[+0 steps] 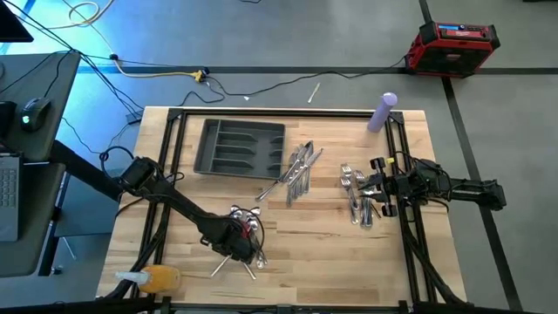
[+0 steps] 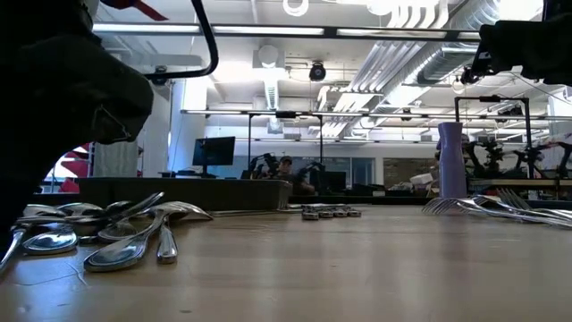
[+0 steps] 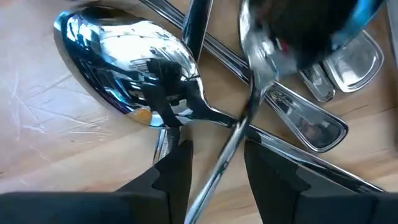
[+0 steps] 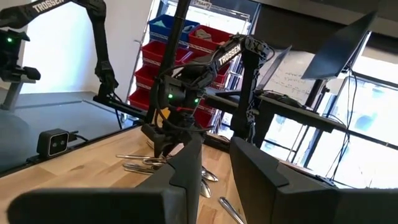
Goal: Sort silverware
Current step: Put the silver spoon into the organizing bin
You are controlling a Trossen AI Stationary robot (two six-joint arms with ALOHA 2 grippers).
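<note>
Spoons (image 2: 116,234) are seen lying on the wooden surface (image 2: 340,268) at left, forks (image 2: 500,207) at right, a purple cylinder (image 2: 450,159) behind.

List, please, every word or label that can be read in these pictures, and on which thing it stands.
"TROSSEN": white letters on the left arm, seen in the right wrist view.
"TROSSEN", first letter cut off: on another dark arm in the room behind.
Label on the red case: too small to read.

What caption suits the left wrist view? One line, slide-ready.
The closing left gripper straddles a slim spoon handle above heaped spoons on the wooden table.
</note>
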